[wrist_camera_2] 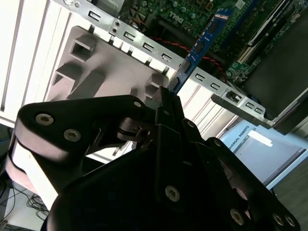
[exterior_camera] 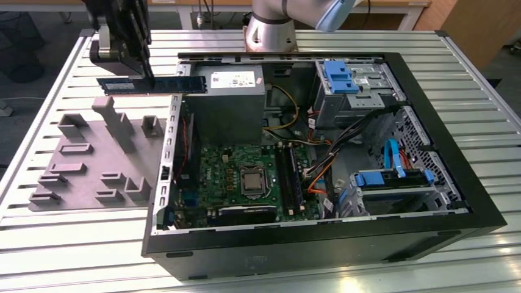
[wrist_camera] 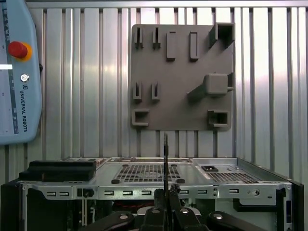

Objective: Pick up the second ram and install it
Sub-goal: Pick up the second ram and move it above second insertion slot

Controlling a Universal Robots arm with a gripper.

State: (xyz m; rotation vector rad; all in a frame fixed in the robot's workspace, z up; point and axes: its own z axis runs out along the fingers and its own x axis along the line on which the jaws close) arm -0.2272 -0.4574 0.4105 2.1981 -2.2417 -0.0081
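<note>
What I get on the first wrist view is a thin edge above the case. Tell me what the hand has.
Observer: The exterior view shows the hand shut on the second ram, held level.
Operator: Place it against the case.
Observer: It hangs above the case wall on the exterior view's left, short of the motherboard.
Operator: Describe its face.
Observer: The second wrist view shows a blue board with black chips.

Open PC case w/ grey PSU on slatted table, grey fixture plate just beside it.
</note>
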